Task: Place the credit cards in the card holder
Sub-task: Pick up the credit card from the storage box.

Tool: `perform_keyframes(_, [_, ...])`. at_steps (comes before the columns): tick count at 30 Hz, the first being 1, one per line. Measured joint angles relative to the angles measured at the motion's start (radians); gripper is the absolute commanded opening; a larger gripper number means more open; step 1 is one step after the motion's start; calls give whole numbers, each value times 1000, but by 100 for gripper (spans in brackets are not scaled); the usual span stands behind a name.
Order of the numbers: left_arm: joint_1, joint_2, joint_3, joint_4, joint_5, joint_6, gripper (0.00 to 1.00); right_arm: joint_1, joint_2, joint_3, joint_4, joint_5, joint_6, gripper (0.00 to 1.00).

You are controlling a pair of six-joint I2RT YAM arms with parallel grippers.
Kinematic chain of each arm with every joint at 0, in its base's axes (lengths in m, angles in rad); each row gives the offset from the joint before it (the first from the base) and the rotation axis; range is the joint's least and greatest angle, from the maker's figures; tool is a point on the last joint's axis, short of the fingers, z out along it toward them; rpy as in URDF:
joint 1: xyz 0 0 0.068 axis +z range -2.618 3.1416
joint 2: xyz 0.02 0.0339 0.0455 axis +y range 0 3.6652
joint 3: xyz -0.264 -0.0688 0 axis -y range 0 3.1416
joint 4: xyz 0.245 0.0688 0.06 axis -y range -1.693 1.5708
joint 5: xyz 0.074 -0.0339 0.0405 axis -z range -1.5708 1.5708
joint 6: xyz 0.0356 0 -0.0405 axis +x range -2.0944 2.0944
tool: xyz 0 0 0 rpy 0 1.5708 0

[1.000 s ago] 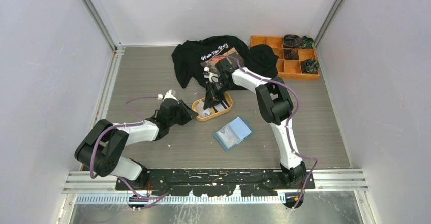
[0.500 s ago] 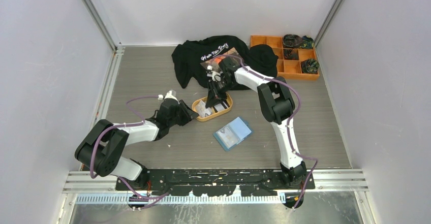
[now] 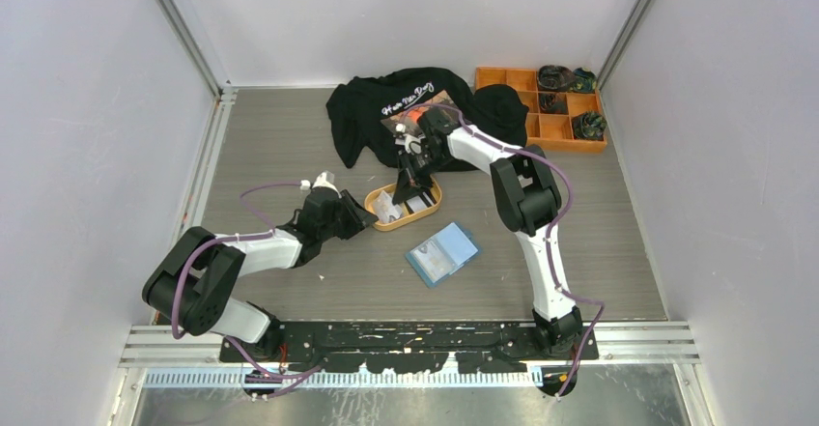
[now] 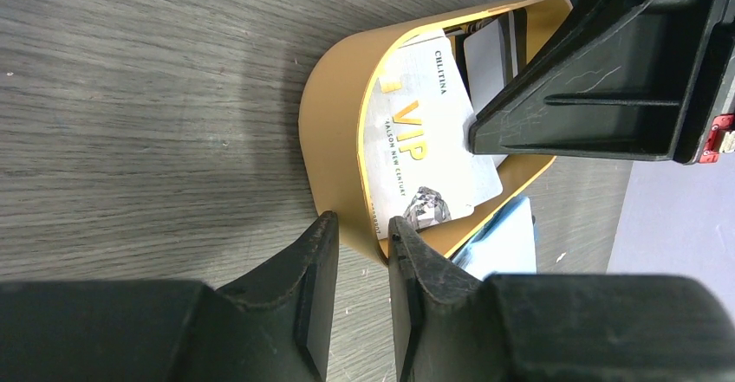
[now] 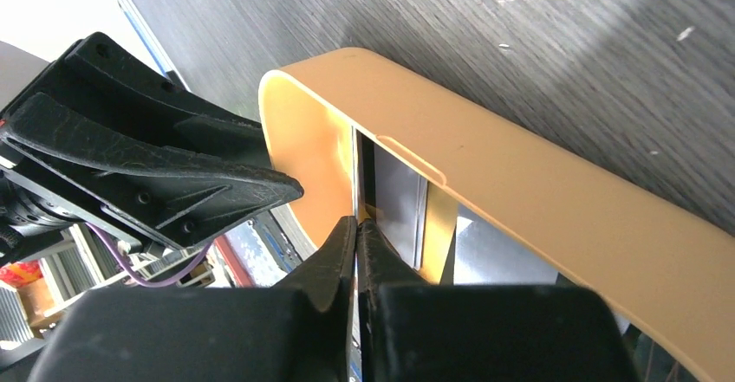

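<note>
Counting: one orange tray (image 4: 329, 139) | perhaps three credit cards (image 4: 425, 152) | one card holder (image 3: 441, 253)

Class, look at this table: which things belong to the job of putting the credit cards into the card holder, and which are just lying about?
Belong to the job: credit cards; oval tray holding them; teal card holder; left tool astride the tray's rim; right tool closed on a card's edge.
Lying about: black T-shirt; orange compartment box.
</note>
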Motion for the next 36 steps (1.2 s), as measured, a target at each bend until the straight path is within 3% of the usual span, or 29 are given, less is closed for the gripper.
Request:
perform_keyframes(15, [0,1,-2,5,1,0,34,-24,-27,-12,-12,36,-6,1])
perform_keyframes(18, [0,1,-2,7,1,0,37,-36,-43,-14,-16,47,-13,1])
perform_keyframes(25, [16,-3,-24,34,16,0,57,-71,-72,-22,-24,55,-37,1])
perform_keyframes(36, [21,-159,-46,28,47,8,65,-109,-193,-76,-27,28,-45,1])
